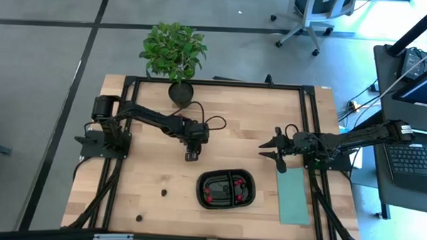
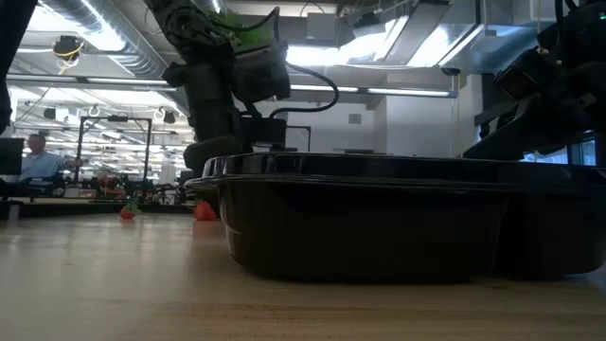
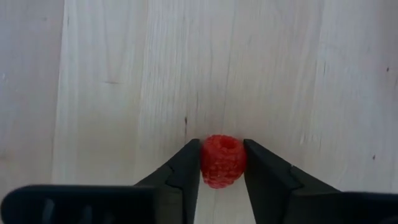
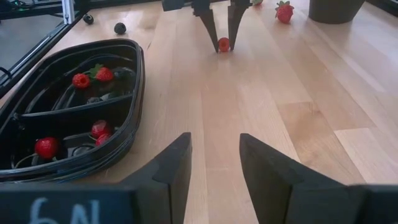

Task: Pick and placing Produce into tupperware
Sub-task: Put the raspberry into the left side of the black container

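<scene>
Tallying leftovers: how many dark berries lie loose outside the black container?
2. One dark berry lies just left of the black container. The other dark berry lies farther left and nearer the front. Others may be hidden.

1. Overhead camera looks straight down on the whole desk and both arms.
2. Low camera sits at desk height, pressed close to the tupperware, facing the room behind.
3. Left wrist camera looks closely down past the left claw at a raspberry.
4. Right wrist camera looks across the desk past the right claw, sharing that raspberry and the tupperware with other views
</scene>
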You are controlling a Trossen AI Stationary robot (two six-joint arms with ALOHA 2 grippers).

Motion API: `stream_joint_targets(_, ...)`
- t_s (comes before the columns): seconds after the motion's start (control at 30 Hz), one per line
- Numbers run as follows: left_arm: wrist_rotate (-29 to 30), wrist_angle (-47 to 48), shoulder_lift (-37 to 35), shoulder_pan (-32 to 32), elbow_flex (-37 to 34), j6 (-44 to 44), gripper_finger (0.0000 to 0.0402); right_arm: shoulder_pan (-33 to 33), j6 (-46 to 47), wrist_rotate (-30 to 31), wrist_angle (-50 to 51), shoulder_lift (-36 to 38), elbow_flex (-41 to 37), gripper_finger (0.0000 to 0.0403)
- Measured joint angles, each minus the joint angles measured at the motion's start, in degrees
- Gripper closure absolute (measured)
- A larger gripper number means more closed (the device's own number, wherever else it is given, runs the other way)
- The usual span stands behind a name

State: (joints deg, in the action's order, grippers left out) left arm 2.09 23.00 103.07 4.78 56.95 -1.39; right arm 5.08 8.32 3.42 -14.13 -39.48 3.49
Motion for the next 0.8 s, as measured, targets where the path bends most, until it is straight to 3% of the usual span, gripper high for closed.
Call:
stream_joint_targets(0.47,-0.69,1.57,-0.30,0.04,0.55,-1.51,0.0305,0.01,0.00,0.02,-0.01,0.00,0.00,0.0265)
stream_joint_targets(0.8,-4.61,9.36,-2.94,-2.29,10.77,-2.58,0.0301,0.00,-2.03,0.04,-0.88,-0.06,0.02,0.0265)
